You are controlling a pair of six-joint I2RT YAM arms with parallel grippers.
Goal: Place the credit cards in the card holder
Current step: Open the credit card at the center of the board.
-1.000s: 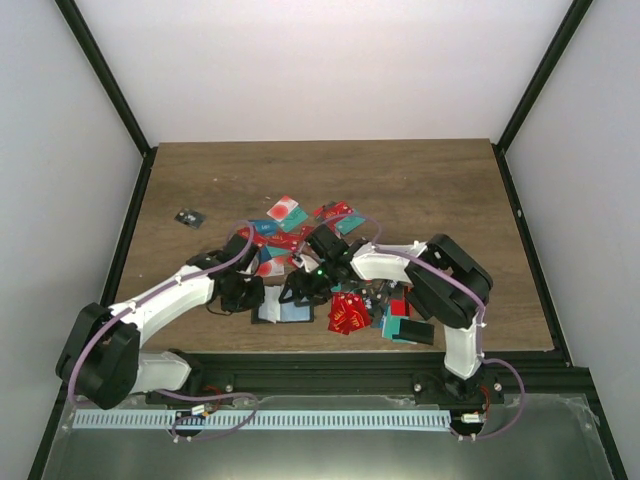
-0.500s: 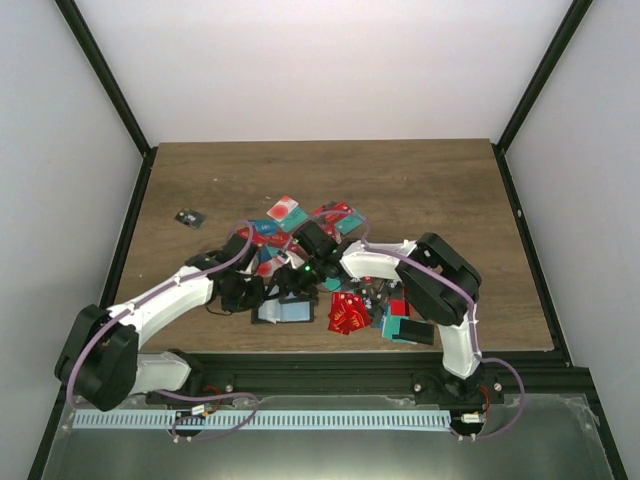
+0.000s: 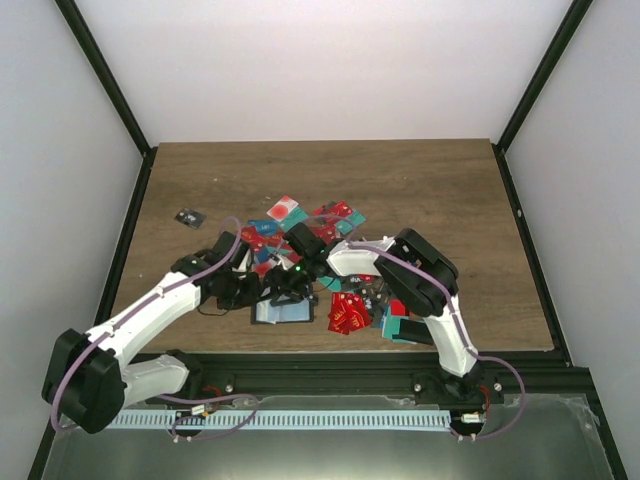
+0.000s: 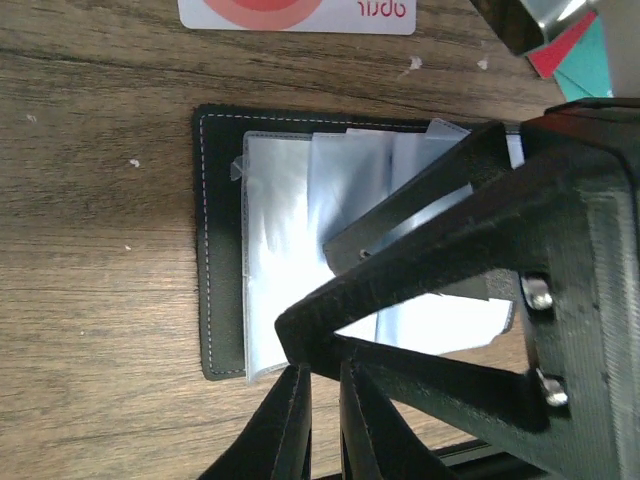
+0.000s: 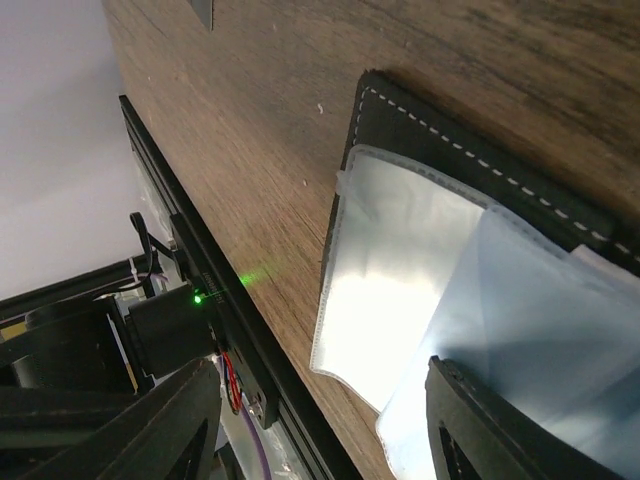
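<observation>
The card holder [image 3: 283, 312] lies open near the table's front edge, a black wallet with white stitching [image 4: 220, 250] and grey-clear pockets [image 5: 420, 270]. My right gripper [image 3: 290, 287] is open right above the pockets, and one finger [image 5: 490, 430] is over the clear sleeves; its fingers [image 4: 420, 190] cross the left wrist view. My left gripper [image 3: 245, 290] is at the holder's left end, its fingers close together [image 4: 322, 375] with nothing seen between them. The credit cards [image 3: 290, 225], red, teal and blue, lie in a pile just behind both grippers. No card shows in either gripper.
A stack of red cards [image 3: 348, 312] and a teal and black case [image 3: 408, 328] lie right of the holder. A white-pink card [image 4: 300, 10] lies just beyond the holder. A small dark item [image 3: 187, 217] sits apart at the left. The black front rail [image 5: 220, 330] is close.
My right gripper has moved left, from beside the holder's right part to over its pockets. My left arm has risen slightly and stays at the holder's left end.
</observation>
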